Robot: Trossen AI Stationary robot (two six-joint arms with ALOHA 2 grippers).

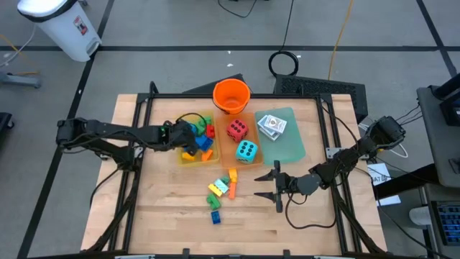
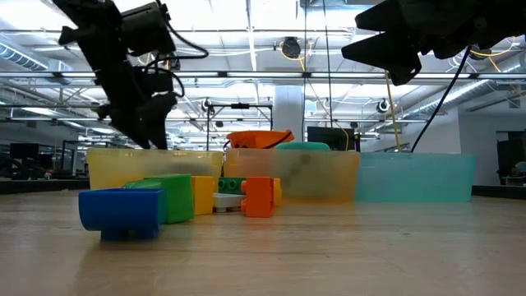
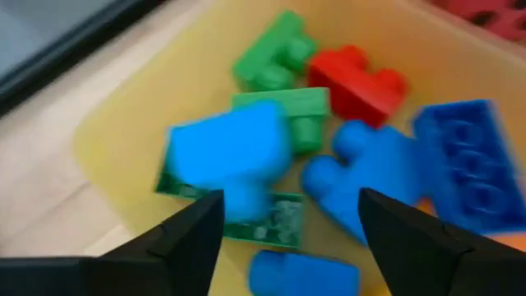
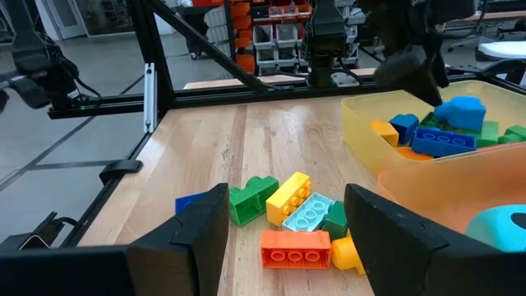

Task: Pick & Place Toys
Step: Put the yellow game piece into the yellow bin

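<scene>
My left gripper [image 1: 188, 132] hangs open, tilted down, over the yellow tray [image 1: 188, 158]. In the left wrist view its fingers [image 3: 193, 234] stand apart above the heaped bricks: a light-blue brick [image 3: 234, 156], green ones [image 3: 275, 53], a red one [image 3: 357, 78] and dark-blue ones [image 3: 460, 160]. The light-blue brick lies on top of the heap just past the fingertips. My right gripper [image 1: 263, 185] is open and level, pointing toward the table's left at loose bricks [image 1: 221, 188] lying on the wood. In the right wrist view these loose bricks [image 4: 288, 218] lie beyond the fingers.
A red die [image 1: 237, 129] and a teal die [image 1: 246, 151] sit in the orange tray [image 1: 226, 155]. White card packs [image 1: 272, 125] lie on the green tray [image 1: 291, 147]. An orange bucket [image 1: 231, 96] stands at the far edge. One blue brick [image 1: 215, 216] lies nearer the front.
</scene>
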